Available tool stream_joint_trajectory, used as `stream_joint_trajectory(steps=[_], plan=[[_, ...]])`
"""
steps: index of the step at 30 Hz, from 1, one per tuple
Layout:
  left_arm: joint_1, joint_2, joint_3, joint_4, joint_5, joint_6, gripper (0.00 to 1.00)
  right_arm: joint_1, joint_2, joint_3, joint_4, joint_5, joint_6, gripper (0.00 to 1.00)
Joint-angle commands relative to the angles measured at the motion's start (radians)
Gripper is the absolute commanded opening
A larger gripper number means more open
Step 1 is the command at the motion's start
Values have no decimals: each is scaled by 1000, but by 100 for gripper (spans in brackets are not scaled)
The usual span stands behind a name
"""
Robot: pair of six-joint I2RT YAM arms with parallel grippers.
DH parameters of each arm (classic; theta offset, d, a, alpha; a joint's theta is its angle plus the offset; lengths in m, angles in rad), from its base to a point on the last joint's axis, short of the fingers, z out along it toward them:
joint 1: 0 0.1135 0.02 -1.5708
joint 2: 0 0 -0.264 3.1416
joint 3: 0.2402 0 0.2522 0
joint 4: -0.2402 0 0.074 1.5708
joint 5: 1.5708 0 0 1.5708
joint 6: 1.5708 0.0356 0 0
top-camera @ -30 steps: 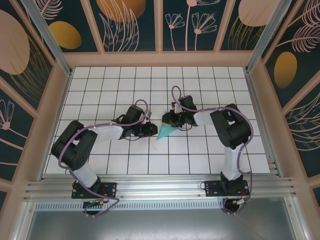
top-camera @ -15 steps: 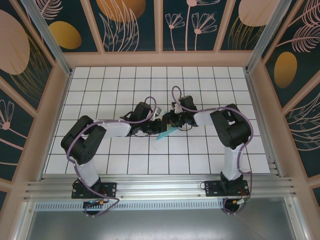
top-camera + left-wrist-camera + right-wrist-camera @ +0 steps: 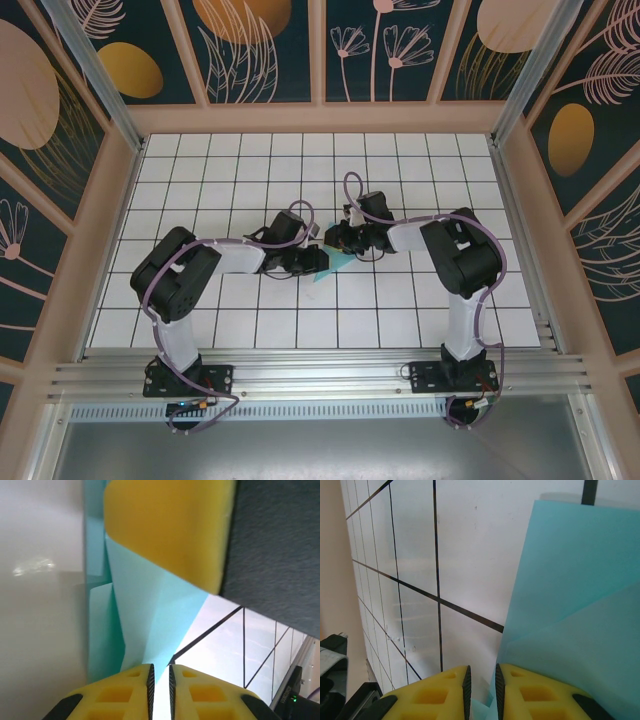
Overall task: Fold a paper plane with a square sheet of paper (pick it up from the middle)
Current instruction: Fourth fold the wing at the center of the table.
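Note:
The square sheet of paper (image 3: 338, 265), light teal and folded into a narrow pointed shape, sits at the middle of the table between both grippers. My right gripper (image 3: 335, 243) holds its far end. In the right wrist view the paper (image 3: 580, 605) spreads ahead and a strip of it runs down between the jaws of that gripper (image 3: 480, 685). My left gripper (image 3: 318, 260) comes in from the left and covers only the left edge of the paper. In the left wrist view the paper (image 3: 150, 625) tapers into the narrow gap of my left gripper (image 3: 160, 680), below the right gripper's yellow finger (image 3: 165, 530).
The white grid table (image 3: 230, 170) has free tiles on every side of the grippers. Wooden frame walls (image 3: 120, 190) enclose it on the left, right and back. An aluminium rail (image 3: 320, 375) with both arm bases runs along the near edge.
My left arm has reached to the right, up to the paper, hiding a small part of it in the top view, and its jaws have narrowed. The right arm has stayed still.

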Motion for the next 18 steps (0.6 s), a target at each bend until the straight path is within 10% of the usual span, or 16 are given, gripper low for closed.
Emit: stream_joint_trajectory(steps=[1, 18], plan=[[-6, 10, -22, -64, -49, 44, 19, 2, 55, -38, -92, 95, -23, 24], [-7, -60, -141, -80, -74, 53, 15, 2, 58, -36, -105, 107, -25, 25]])
